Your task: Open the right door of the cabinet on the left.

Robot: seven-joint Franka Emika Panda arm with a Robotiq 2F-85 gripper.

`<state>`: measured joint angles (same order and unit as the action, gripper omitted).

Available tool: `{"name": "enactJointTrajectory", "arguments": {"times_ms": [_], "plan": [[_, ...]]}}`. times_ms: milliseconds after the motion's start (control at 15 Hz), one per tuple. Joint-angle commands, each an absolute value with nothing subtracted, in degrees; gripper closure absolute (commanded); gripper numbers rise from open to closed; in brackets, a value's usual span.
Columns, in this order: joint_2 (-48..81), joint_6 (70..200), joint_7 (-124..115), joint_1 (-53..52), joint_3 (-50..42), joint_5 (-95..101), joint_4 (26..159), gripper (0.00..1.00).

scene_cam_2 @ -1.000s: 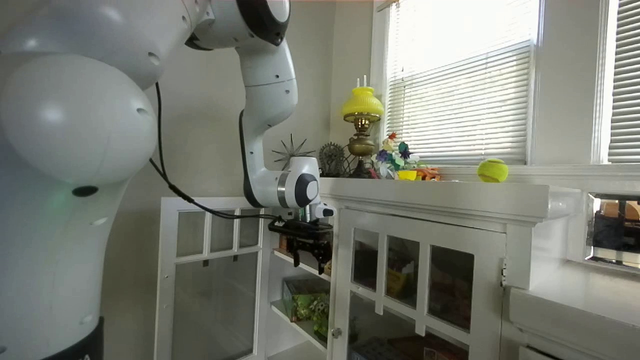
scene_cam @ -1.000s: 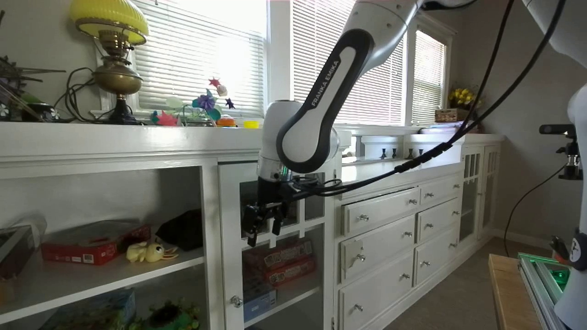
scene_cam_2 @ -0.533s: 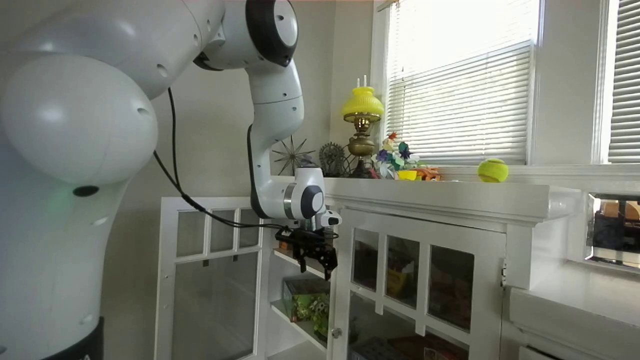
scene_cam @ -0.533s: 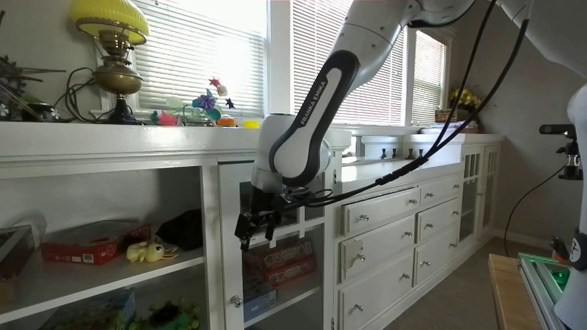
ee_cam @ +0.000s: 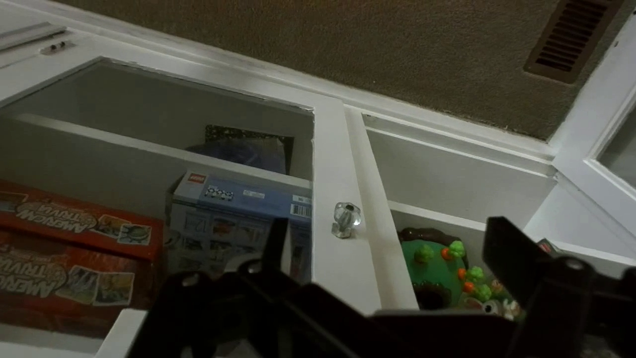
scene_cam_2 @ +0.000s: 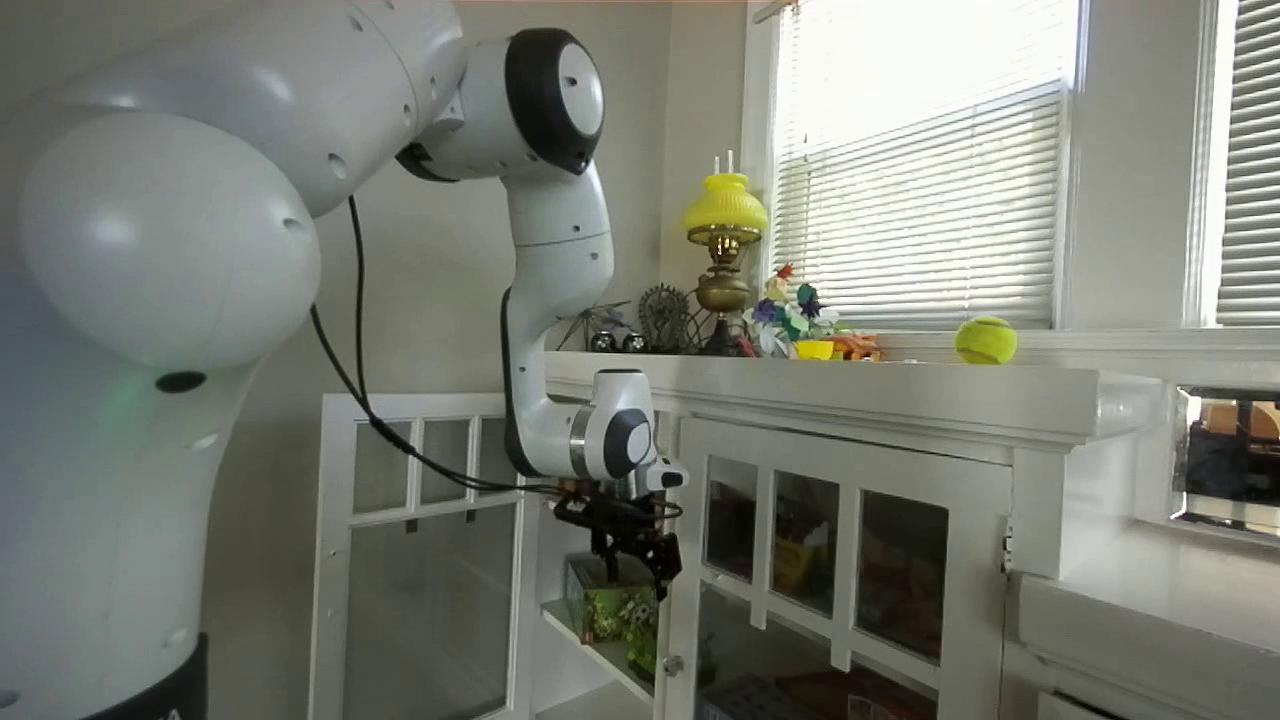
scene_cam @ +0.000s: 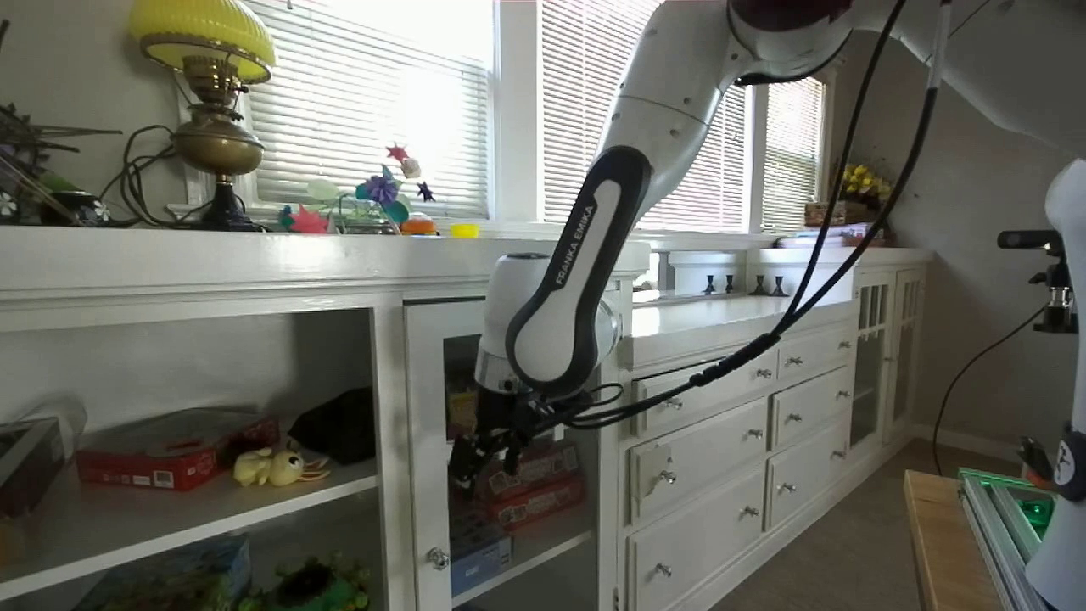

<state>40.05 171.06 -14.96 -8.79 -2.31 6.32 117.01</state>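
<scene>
Hanging low in an exterior view, the claw (scene_cam_2: 636,583) overlaps the free edge of the right door (scene_cam_2: 848,625) along the line of sight, and that door looks shut in its cabinet (scene_cam_2: 850,385)! Plenty of room beside it, where the left door (scene_cam_2: 437,508) stands swung out and shelves (scene_cam_2: 598,650) lie exposed. Count them off: three small panes (scene_cam_2: 806,520) along the top of the right door, one large pane (scene_cam_2: 790,660) below, one knob (scene_cam_2: 673,665); up above, one yellow-shaded lamp (scene_cam_2: 723,265) and one tennis ball (scene_cam_2: 985,341).

Over in an exterior view, open floor (scene_cam: 819,543) runs alongside the drawers (scene_cam: 713,450), six of them in sight. Two red boxes (scene_cam: 536,501) sit behind the door's glass, a third red box (scene_cam: 174,458) on the exposed shelf with one pale yellow toy (scene_cam: 273,467) just beside it. The claw points down before the panes, higher than the knob; can't tell whether it touches the frame.

Now the wrist view: the door's edge slants down the middle, an exposed compartment (ee_cam: 457,174) next to it, one floor vent (ee_cam: 571,37) past the base. One blue box (ee_cam: 243,204) behind the glass, one green toy (ee_cam: 432,268) on the shelf. And the claw, look, is spread wide, two fingers (ee_cam: 512,253) well apart with only air in their hold, the clear knob showing between them and beyond the tips.
</scene>
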Motion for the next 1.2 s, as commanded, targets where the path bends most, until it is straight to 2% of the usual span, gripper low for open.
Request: {"name": "enactJointTrajectory", "arguments": {"times_ms": [0,200,1133], "plan": [[48.5,174.9,-16.0,-12.7,-5.8,3.5,110.0,0.0],[54.0,175.9,-17.1,-14.5,-7.9,1.6,104.5,0.0],[69.7,173.4,-16.4,-12.7,-6.1,-3.6,84.1,0.0]]}}
